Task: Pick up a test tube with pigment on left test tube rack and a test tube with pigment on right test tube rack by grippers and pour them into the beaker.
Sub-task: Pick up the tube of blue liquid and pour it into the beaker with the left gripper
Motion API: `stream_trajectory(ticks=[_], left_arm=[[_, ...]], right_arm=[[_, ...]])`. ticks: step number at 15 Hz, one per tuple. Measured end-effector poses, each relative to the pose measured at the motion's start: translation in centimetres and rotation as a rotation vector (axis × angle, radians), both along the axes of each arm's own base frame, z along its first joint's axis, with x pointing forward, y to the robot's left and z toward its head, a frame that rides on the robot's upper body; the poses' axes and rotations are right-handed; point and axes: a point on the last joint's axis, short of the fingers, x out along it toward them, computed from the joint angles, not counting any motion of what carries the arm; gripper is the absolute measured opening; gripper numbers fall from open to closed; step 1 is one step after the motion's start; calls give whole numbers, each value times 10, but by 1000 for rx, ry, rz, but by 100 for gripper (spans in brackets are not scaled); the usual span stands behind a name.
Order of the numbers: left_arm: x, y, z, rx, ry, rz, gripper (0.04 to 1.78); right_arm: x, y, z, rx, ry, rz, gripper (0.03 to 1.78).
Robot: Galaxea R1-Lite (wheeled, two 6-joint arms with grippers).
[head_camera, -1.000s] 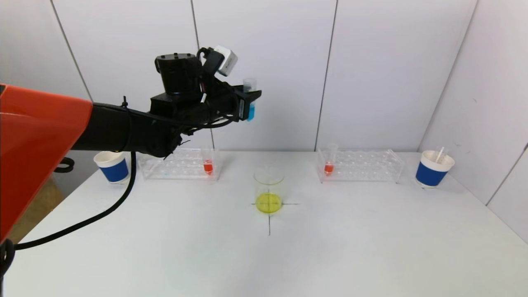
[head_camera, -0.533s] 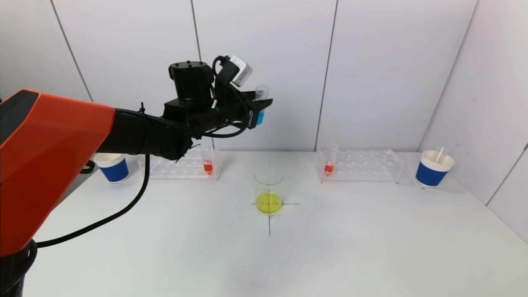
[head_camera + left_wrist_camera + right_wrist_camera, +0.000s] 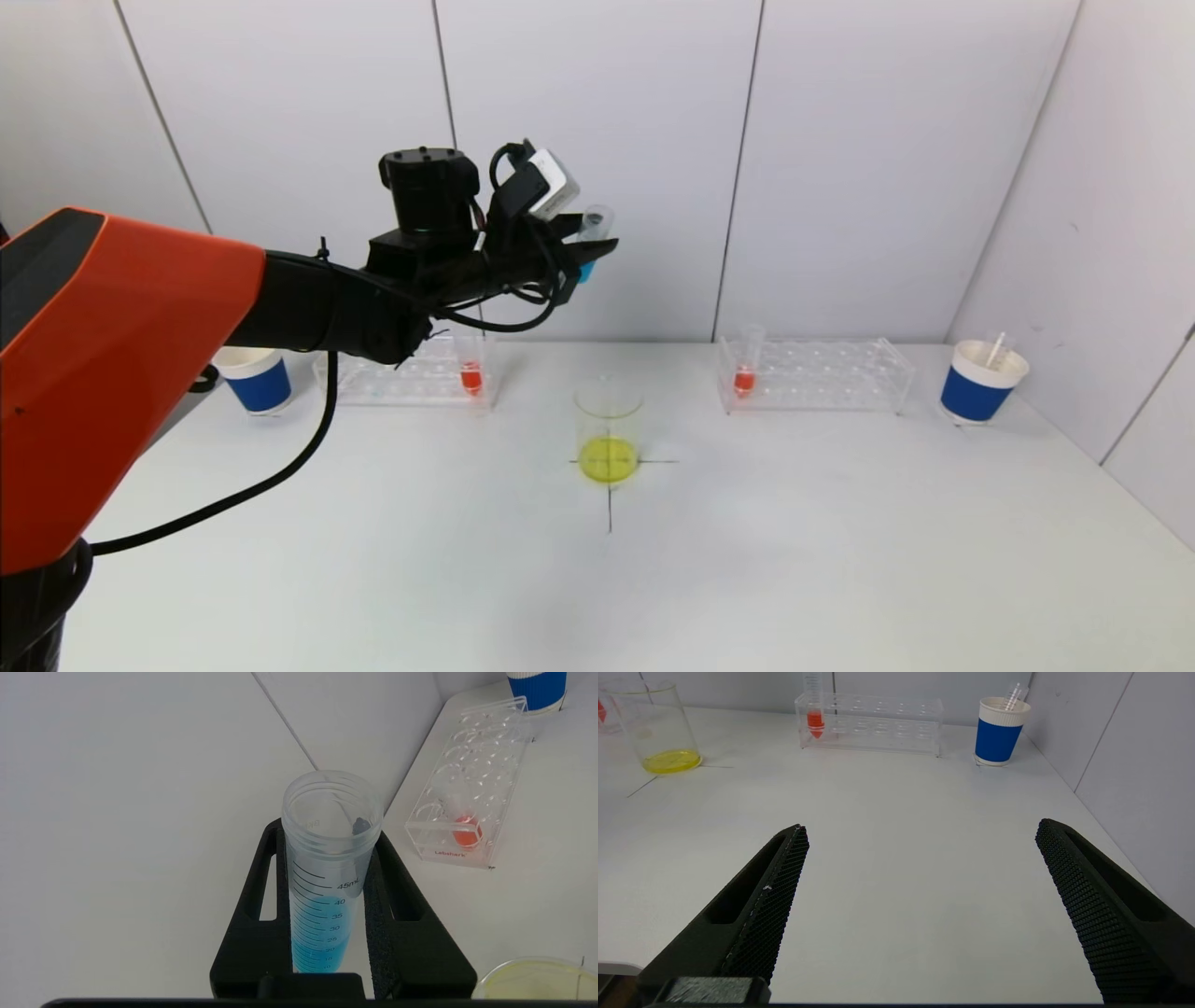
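Note:
My left gripper [image 3: 586, 250] is shut on a clear test tube with blue pigment [image 3: 589, 245], held high above the table, tilted, up and a little left of the beaker [image 3: 608, 427]. In the left wrist view the blue tube [image 3: 327, 877] sits between the fingers [image 3: 402, 914]. The beaker holds yellow liquid on a black cross mark. The left rack [image 3: 411, 373] holds a tube with red pigment [image 3: 470, 366]. The right rack [image 3: 814, 375] holds a red tube [image 3: 746, 364], also in the right wrist view [image 3: 814, 704]. My right gripper [image 3: 920, 830] is open and empty, over the table, out of the head view.
A blue paper cup [image 3: 254, 377] stands left of the left rack. Another blue cup [image 3: 979, 381] with an empty tube in it stands right of the right rack. White wall panels close the back and the right side. A black cable hangs from the left arm.
My left gripper has carried the blue tube to the right toward the beaker's side and tipped it from upright to tilted. The racks, beaker and cups have not moved.

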Motion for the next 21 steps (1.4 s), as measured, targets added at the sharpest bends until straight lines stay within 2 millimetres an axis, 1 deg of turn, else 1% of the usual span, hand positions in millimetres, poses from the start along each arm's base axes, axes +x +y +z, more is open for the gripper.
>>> stream_trajectory(ticks=[11,21], left_arm=[[14,23,-15,177,-225,-129,45],[21,21,-31,256,-338,-160,45]], right_arm=[[0,0,0,0,0,0,177],[0,0,0,0,0,0,177]])
